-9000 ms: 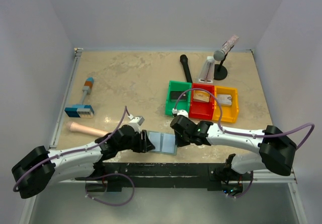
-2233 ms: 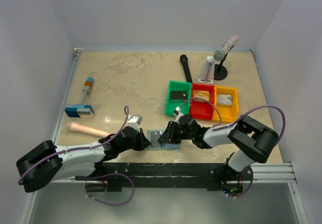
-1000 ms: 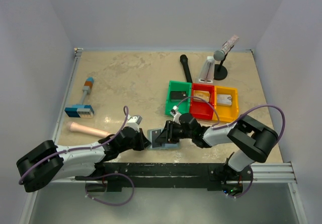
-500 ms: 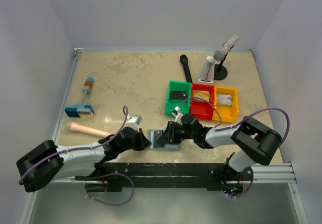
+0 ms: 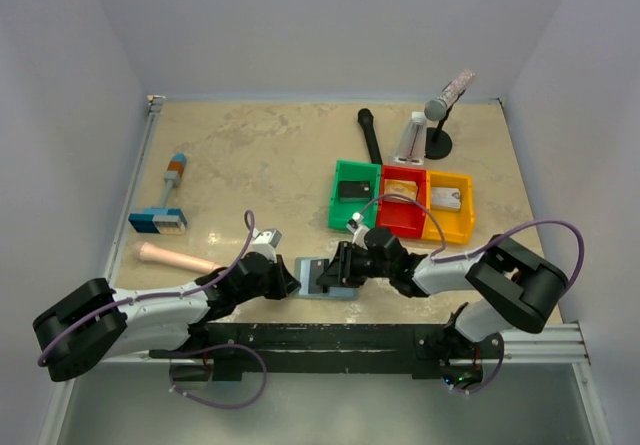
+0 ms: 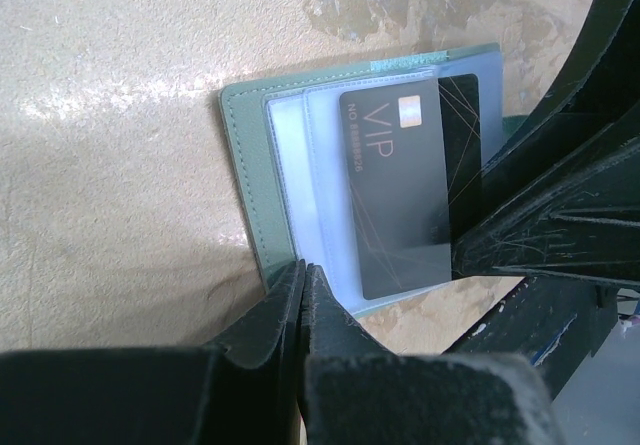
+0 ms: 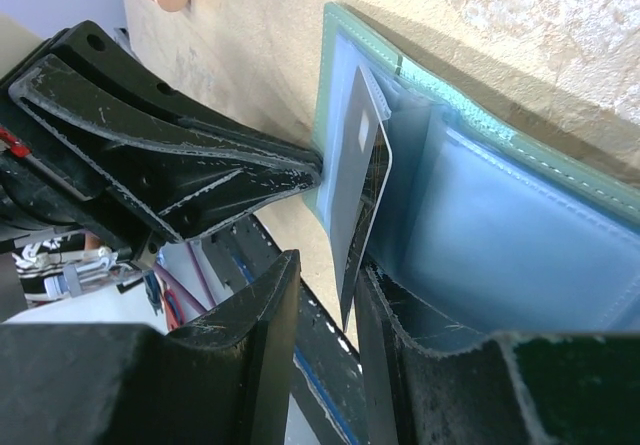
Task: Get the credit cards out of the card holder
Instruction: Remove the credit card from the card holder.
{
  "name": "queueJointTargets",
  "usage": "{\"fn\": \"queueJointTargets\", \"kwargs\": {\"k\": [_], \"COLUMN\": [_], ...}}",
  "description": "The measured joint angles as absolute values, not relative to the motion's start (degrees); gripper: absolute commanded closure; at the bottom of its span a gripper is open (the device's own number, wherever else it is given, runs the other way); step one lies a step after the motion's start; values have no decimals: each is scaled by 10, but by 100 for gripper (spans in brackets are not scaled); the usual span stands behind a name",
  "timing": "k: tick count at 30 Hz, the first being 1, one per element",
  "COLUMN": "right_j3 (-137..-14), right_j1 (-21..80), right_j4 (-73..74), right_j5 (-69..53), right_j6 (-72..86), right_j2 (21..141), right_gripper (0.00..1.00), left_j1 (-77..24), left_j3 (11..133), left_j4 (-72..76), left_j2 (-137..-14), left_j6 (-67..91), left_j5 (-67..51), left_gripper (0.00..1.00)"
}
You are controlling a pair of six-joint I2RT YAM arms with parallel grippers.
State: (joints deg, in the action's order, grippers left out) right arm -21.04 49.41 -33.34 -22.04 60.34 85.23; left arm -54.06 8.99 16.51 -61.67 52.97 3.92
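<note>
Left gripper (image 6: 303,267) is closed tight on one edge of the card holder (image 6: 248,175), which lies open on the table (image 5: 260,165). Right gripper (image 7: 328,263) straddles the dark card (image 6: 395,195) jutting from its pocket; I cannot tell if it clamps.
</note>
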Motion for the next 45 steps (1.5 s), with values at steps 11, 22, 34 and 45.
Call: {"fn": "queueJointTargets", "kwargs": {"k": [11, 22, 34, 45], "right_j3": [-202, -201, -194, -192], "right_j1": [488, 483, 477, 469], "right_j4": [-321, -312, -304, -288], "right_j5": [-220, -220, -219, -216], "right_j6": [599, 595, 591, 585], "right_j2": [834, 823, 811, 790], "right_gripper": [69, 70, 72, 74], "left_j1": [-541, -541, -541, -541], "left_j3": [88, 88, 87, 87], "left_j4": [170, 171, 171, 171], "left_j2": [-618, -618, -618, -618], "left_j6": [530, 530, 530, 530], "left_j5": [39, 39, 40, 41], "left_gripper": [100, 100, 100, 100]}}
